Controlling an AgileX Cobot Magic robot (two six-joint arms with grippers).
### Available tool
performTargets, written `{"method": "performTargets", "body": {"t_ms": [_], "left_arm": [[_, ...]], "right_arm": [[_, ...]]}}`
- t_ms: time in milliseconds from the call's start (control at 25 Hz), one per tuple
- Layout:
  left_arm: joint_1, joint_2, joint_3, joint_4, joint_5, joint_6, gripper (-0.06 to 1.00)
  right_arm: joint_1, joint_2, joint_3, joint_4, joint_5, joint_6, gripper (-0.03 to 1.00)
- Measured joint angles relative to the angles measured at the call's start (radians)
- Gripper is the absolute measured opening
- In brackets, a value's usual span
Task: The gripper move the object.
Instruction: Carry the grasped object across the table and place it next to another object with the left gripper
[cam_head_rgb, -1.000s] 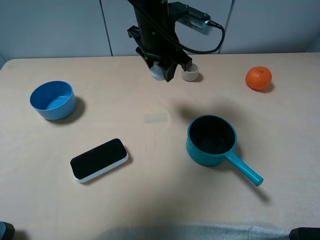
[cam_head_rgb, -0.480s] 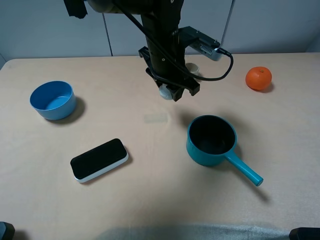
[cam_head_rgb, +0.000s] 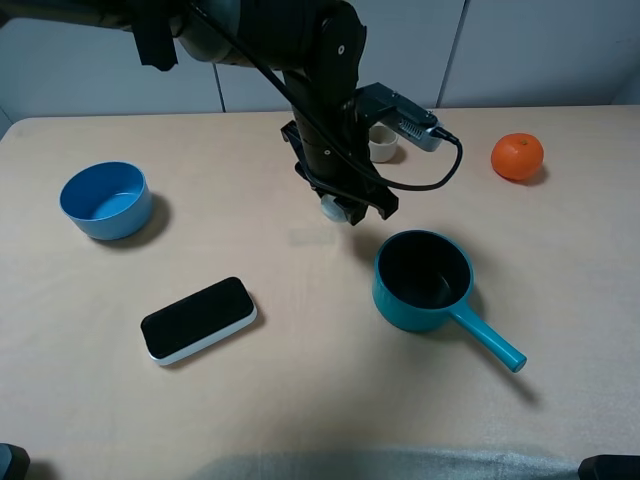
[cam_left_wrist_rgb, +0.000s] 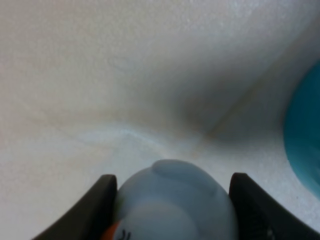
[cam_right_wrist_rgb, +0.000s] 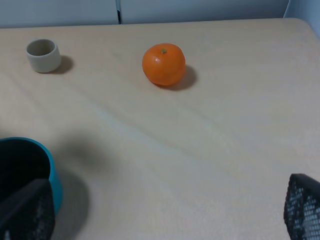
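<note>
My left gripper (cam_head_rgb: 340, 208), a black claw on a dark arm with black cables, is shut on the pale blue-white duck figurine (cam_head_rgb: 329, 207). It holds the duck just above the table, a little to the back left of the teal pot (cam_head_rgb: 423, 280). In the left wrist view the duck (cam_left_wrist_rgb: 175, 200) sits between the two black fingers (cam_left_wrist_rgb: 100, 205), with the pot's rim (cam_left_wrist_rgb: 306, 130) at one edge. My right gripper (cam_right_wrist_rgb: 165, 207) is open and empty over bare table, its fingers showing only at the picture's corners.
A small beige cup (cam_head_rgb: 383, 147) stands behind the left arm and an orange (cam_head_rgb: 517, 156) at the back right; both show in the right wrist view, cup (cam_right_wrist_rgb: 42, 55) and orange (cam_right_wrist_rgb: 163, 64). A blue bowl (cam_head_rgb: 105, 200) sits at the left, a black phone (cam_head_rgb: 198, 320) at the front left.
My left gripper has carried the duck from beside the beige cup forward and slightly right, down toward the table near the teal pot. The other objects have not moved.
</note>
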Motion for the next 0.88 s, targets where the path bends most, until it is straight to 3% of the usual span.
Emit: {"method": "performTargets", "body": {"t_ms": [520, 880], "left_arm": [[0.000, 0.087, 0.005, -0.002, -0.074, 0.007, 0.48], [0.000, 0.121, 0.005, -0.048, -0.100, 0.040, 0.48]], "right_arm": [[0.000, 0.000, 0.000, 0.000, 0.000, 0.000, 0.69], [0.000, 0.000, 0.000, 0.000, 0.000, 0.000, 0.69]]}}
